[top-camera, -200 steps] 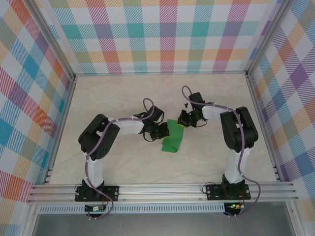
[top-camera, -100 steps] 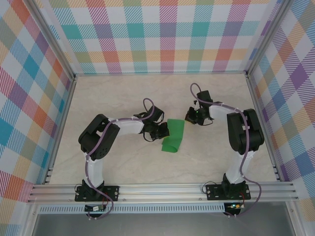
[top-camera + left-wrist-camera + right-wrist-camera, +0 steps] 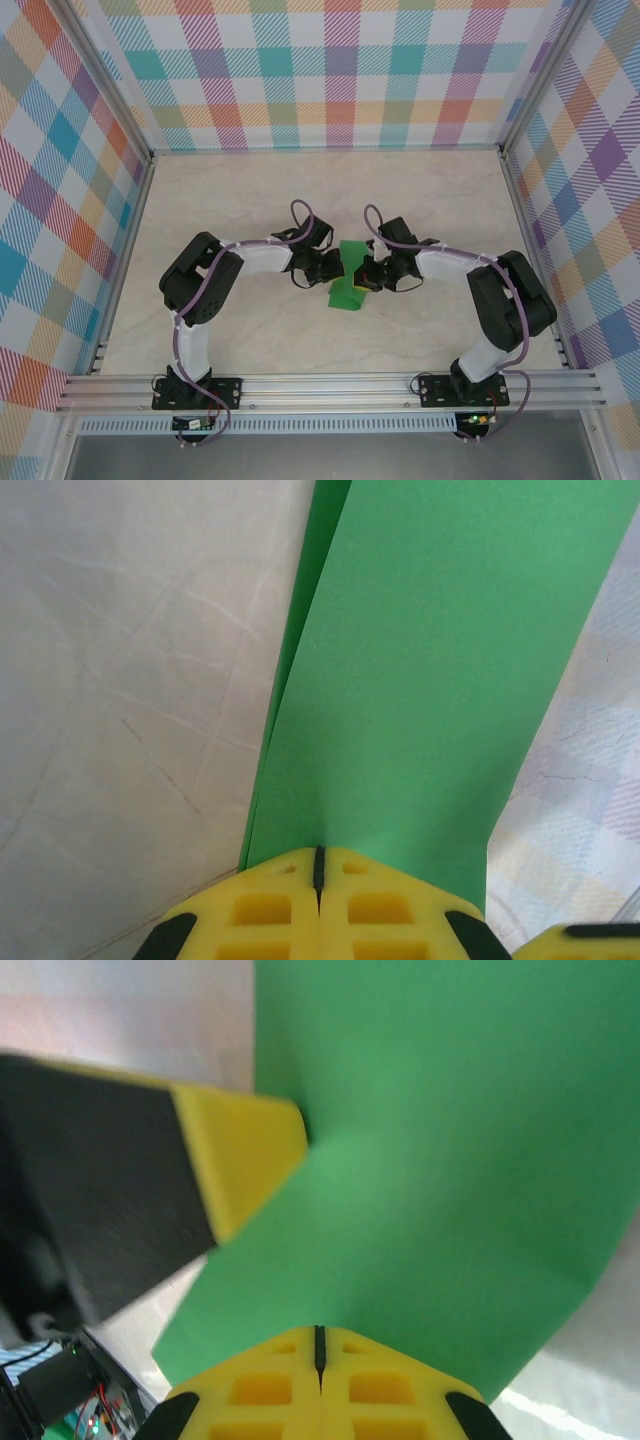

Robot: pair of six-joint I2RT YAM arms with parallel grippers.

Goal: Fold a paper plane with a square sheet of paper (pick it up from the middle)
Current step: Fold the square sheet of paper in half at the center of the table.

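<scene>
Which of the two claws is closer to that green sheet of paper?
Neither, it's a tie: both touch it. The left gripper, shut, meets the left edge of the green sheet of paper; the right gripper, shut, meets its right edge, opposite.

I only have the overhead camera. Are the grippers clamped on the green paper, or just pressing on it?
Observer: In the left wrist view the left gripper is shut. Its tips meet the flat face of the paper, and no paper shows between them.
Operator: Is it a single layer there?
Observer: No, a second layer peeks out along its left edge.
Operator: And the right?
Observer: The right gripper is also shut, with its tips against the paper. A left finger sits close beside it at the sheet.
</scene>
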